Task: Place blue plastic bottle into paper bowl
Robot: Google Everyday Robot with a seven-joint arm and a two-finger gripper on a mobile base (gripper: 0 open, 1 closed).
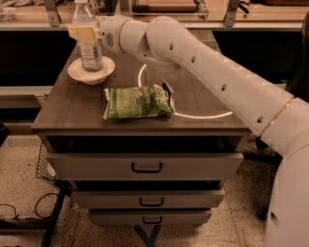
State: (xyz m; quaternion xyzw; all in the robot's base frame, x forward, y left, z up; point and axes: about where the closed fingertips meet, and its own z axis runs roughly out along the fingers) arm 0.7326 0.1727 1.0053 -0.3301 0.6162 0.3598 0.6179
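Dark wood forms the top of the table (pixel 72 116), which carries three drawers (pixel 145 166) below and stands on a speckled floor (pixel 241 222). A long counter (pixel 159 14) runs behind it, a wire basket (pixel 43 164) hangs at its side, and cables (pixel 19 212) lie on the floor. A bright ring of light (pixel 203 116) falls on the tabletop.

The white arm (pixel 203 62) reaches across the table to its far corner, where the gripper (pixel 87 33) sits. Its cream fingers (pixel 83 33) are clamped on the blue plastic bottle (pixel 91 53), gripping the upper body just under the shoulder. The bottle stands upright, its white cap above the fingers. Directly below the fingers its base goes down inside the paper bowl (pixel 107 67), within the rim. Whether the base bears fully on the bowl's floor, I cannot tell.

A green snack bag (pixel 138 101) lies flat, below the fingers and toward the near edge, apart from the bowl.

By my reading, the task is nearly done, since the bottle is already in the bowl. What is left is to let go and draw away without tipping it. A tall bottle in a shallow, light bowl may topple easily.
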